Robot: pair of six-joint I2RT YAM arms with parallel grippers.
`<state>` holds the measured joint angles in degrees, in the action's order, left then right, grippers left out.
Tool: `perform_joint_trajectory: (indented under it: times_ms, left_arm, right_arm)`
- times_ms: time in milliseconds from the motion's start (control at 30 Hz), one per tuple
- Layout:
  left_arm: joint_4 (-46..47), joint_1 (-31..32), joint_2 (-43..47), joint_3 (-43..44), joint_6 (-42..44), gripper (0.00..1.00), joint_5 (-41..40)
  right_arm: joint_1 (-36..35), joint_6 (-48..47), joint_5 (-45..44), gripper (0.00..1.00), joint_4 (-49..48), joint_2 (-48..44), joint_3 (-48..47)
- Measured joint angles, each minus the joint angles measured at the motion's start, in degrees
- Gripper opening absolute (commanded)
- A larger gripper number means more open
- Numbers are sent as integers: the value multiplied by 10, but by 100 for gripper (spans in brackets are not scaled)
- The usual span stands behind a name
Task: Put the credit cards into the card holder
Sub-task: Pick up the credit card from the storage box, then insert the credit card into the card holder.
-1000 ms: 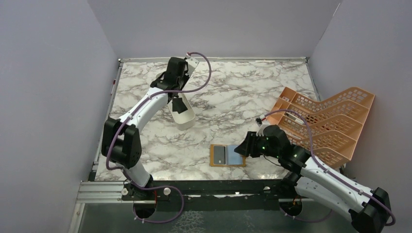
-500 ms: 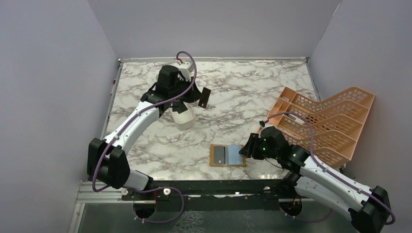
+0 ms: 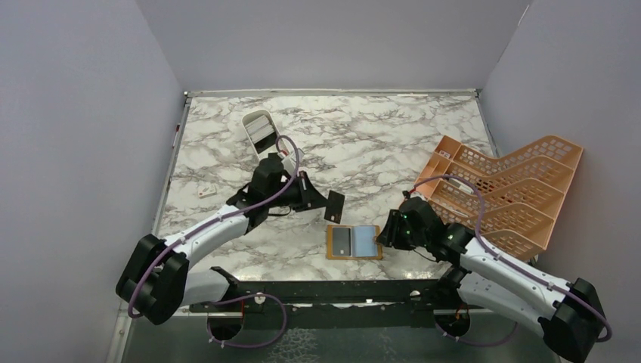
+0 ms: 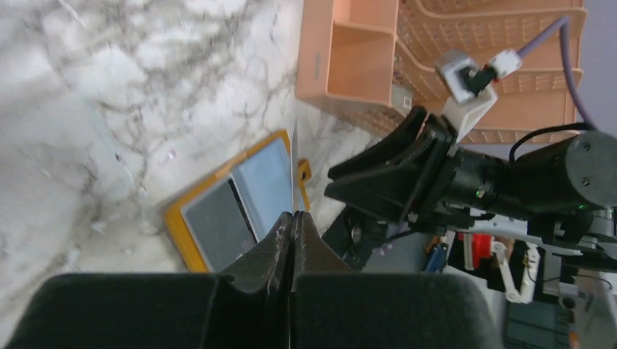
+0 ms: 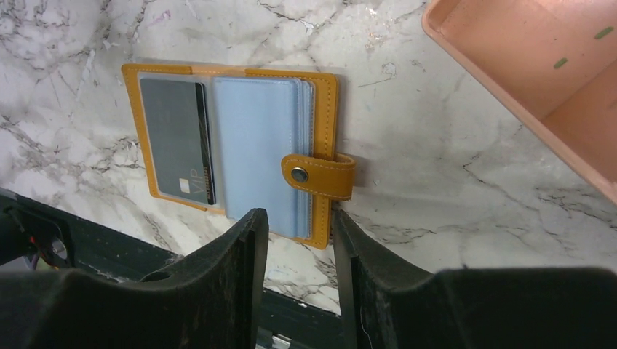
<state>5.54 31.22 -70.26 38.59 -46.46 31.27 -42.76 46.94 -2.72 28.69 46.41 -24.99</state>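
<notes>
The card holder (image 3: 354, 242) lies open on the marble near the front edge, orange-tan with a snap strap (image 5: 317, 175). A dark grey credit card (image 5: 178, 142) sits in its left panel, and pale blue sleeves (image 5: 258, 156) fill the right. My left gripper (image 3: 320, 201) is shut on a black credit card (image 3: 333, 205), held just up and left of the holder. That card shows edge-on (image 4: 294, 163) in the left wrist view. My right gripper (image 5: 298, 218) stands open at the holder's right edge, its fingers either side of the strap end, with nothing between them.
A large orange lattice rack (image 3: 506, 189) fills the right side, close behind my right arm. A white oval tray (image 3: 259, 130) with pale rectangles in it lies at the back left. A small white piece (image 3: 205, 192) rests near the left edge.
My left arm has swung from the back left down to the card holder, carrying the black card. The white tray's back part now lies uncovered. My right gripper's jaws have narrowed a little.
</notes>
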Motion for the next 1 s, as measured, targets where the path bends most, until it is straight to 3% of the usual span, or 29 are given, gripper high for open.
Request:
perform_joint_trajectory:
  times_ms: [300,700,1000]
  left_arm:
    - [94,90,-2,-108,-102,0,-42]
    - [171,150,-58,-137,-144,0,-108]
    - [186,165,-81,-152,-155,0,-146]
  right_arm:
    - [0,-3,2,41,-50,48,2]
    - [0,6,8,31,-99,99,43]
    - [0,20,22,29,-139,98,59]
